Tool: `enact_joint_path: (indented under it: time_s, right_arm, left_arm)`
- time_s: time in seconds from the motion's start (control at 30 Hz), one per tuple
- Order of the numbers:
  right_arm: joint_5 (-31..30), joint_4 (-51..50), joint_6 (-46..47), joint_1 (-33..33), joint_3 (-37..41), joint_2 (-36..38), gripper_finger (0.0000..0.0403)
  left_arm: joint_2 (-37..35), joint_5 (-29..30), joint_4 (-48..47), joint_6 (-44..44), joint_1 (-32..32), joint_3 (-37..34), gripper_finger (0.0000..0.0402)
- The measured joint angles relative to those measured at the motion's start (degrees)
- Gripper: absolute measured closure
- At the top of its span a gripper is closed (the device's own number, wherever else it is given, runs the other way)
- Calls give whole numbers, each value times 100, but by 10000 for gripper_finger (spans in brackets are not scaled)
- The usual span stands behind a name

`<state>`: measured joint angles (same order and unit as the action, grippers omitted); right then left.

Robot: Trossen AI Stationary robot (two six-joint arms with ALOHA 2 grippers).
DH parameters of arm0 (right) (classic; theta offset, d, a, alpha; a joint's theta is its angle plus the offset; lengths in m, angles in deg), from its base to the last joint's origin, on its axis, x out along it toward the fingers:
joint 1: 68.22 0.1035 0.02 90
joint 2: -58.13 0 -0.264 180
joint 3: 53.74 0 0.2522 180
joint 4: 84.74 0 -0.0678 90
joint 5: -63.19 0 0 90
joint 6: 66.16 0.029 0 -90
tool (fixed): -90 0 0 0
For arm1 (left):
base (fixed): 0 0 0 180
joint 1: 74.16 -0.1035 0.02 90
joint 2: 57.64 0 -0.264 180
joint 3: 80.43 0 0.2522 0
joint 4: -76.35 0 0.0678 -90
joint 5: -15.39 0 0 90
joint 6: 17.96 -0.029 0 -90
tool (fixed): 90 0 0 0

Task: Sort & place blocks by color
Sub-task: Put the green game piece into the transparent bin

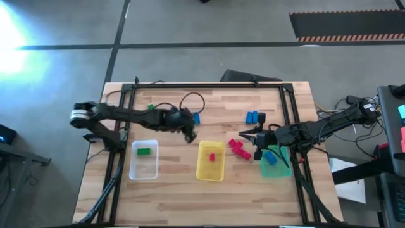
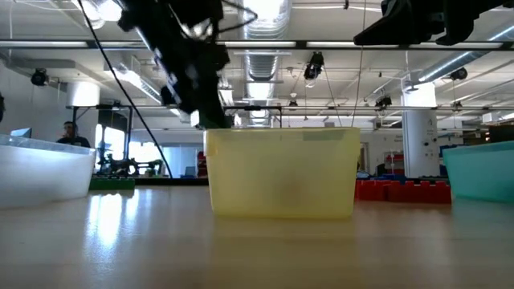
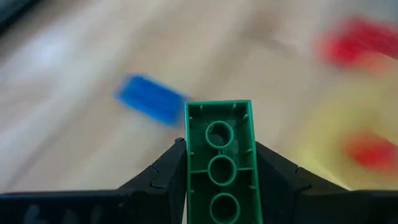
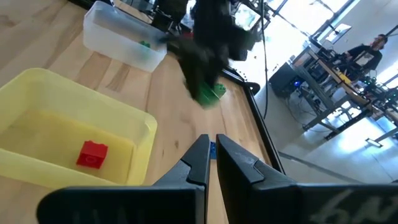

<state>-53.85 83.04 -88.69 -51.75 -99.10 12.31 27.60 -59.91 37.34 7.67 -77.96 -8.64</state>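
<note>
My left gripper (image 1: 190, 134) is over the table's middle, between the clear tray (image 1: 144, 170) and the yellow tray (image 1: 211, 170), shut on a green brick (image 3: 221, 168). The right wrist view also shows this brick (image 4: 211, 93). My right gripper (image 1: 253, 136) hovers near the red bricks (image 1: 239, 147), shut and empty (image 4: 211, 155). One green brick (image 1: 144, 151) lies in the clear tray, one red brick (image 4: 93, 154) in the yellow tray, and a blue one (image 1: 271, 157) in the teal tray (image 1: 281, 170). Loose blue bricks (image 1: 253, 117) (image 1: 197, 118) and a green brick (image 1: 150, 107) lie at the far side. My left gripper pinches the green brick by its two long sides (image 3: 188, 155) between its two fingers. The brick lies along the fingers, its hollow underside toward the wrist camera, and its far end (image 3: 219, 107) sticks out past the fingertips. It is lifted clear of the table.
The three trays stand in a row toward the near edge: clear on the left, yellow in the middle, teal on the right. A dark metal frame (image 1: 209, 85) runs along the table's far edge and sides. A black cable (image 1: 190, 98) loops at the far side.
</note>
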Motion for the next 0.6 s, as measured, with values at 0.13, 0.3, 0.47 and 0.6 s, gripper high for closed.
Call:
enact_joint_path:
  time_s: [0.13, 0.3, 0.47, 0.6]
  right_arm:
    - [5, -12, 73, -2, 0, -5, 385]
    - [9, -8, 160, 0, 0, -7, 385]
    - [19, 5, 227, -1, 0, -7, 385]
    - [24, 27, 246, -2, 0, -8, 385]
  left_arm:
    - [-651, -1219, -950, -763, 694, 89, 277]
    - [-1281, -1400, -2704, -764, 1785, 35, 277]
    - [-1479, -1373, -4082, 869, 2800, -33, 277]
    - [-1360, -1330, -4661, 1557, 3372, -37, 277]
